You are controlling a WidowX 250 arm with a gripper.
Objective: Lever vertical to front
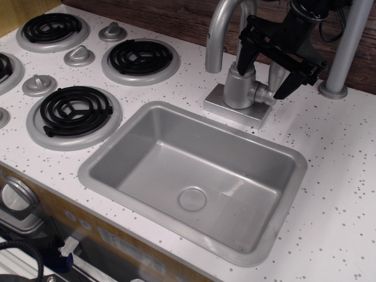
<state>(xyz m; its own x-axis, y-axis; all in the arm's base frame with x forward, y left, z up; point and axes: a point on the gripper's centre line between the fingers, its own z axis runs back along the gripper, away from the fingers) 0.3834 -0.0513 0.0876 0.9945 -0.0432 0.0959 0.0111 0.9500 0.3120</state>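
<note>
A: One white speckled surface [329,176], largest item. What's set into it?

B: A rectangular sink [117,150], matte silver-grey, rounded corners, round drain [192,198] in the floor. To its left, four black coil burners on grey discs, the nearest at [73,111], with small round grey knobs [79,56] between them.

A: Next in size?

B: The tap: square grey base plate [218,106] behind the sink, cylindrical body [238,88] on it, and a curved gooseneck spout [218,35] rising out of frame. A second grey post [343,53] stands at the far right on its own round foot.

A: The black gripper [267,73]?

B: It comes down from the top right over the tap. Two black fingers are spread apart, one [245,56] beside the tap body, the other [289,82] further right.

A: And the lever [276,73]?

B: Smallest item. A short silver-grey matte paddle, standing roughly upright, joined by a stubby side pivot [264,96] to the right of the tap body. It sits between the open fingers, nearer the right one. Much of it is hidden by the gripper, so I cannot tell whether either finger touches it; nothing is clamped.
</note>
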